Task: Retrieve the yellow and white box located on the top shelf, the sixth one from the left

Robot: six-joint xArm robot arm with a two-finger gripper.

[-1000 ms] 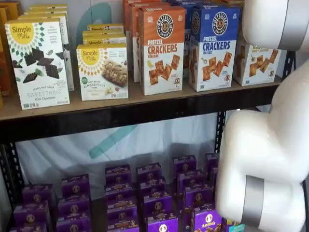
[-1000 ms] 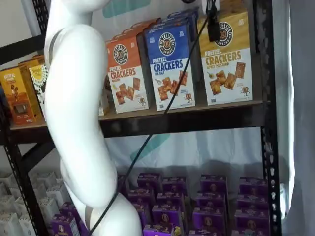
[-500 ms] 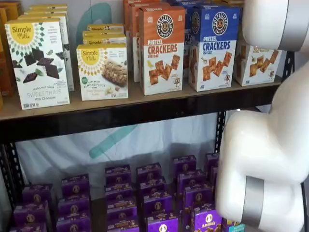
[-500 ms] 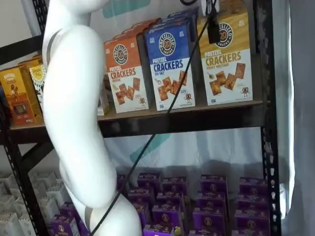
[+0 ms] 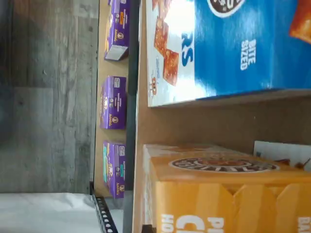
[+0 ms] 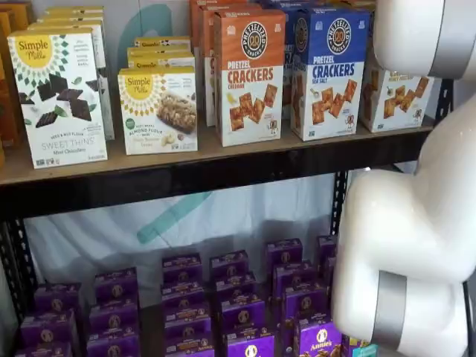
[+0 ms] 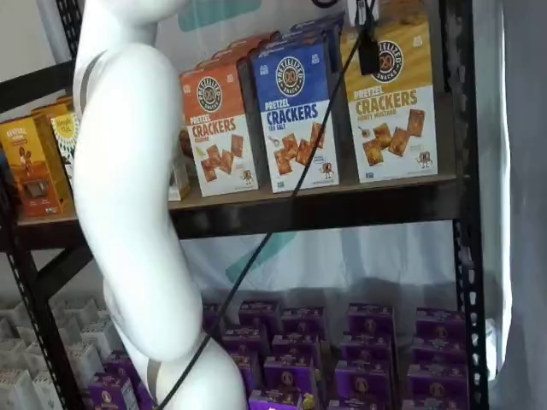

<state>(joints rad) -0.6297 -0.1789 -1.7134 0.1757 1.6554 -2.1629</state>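
The yellow and white box (image 7: 391, 107) was seen standing upright at the right end of the top shelf (image 7: 325, 203), beside the black upright (image 7: 459, 171), with its printed front facing out. Just to its left, a blue-topped cracker carton (image 7: 299, 115) was lined up, and beyond that an orange-topped one (image 7: 215, 128). In a shelf view only the white lower part of the box (image 6: 394, 97) could be made out, the rest being hidden behind the white arm (image 6: 416, 223).

The gripper (image 7: 370, 53) was picked out at the top edge of a shelf view: one black finger hung against the front of the box's yellow upper part, with a black cable (image 7: 282, 205) trailing down and left across the shelf front. The second finger was not seen, so the grasp itself could not be read from the fingers alone; the pincer was drawn only partly together, and whether the box was actually clamped could not be told.

In the wrist view the picture was turned on its side. The yellow top of the box (image 5: 223, 189) was caught close up, its round logo visible, with the blue carton (image 5: 228, 48) near it and bare brown shelf board (image 5: 194, 121) between them. Small purple boxes (image 5: 113, 102) were glimpsed on the lower level, and more of them (image 6: 223, 305) were seen in rows in both shelf views.
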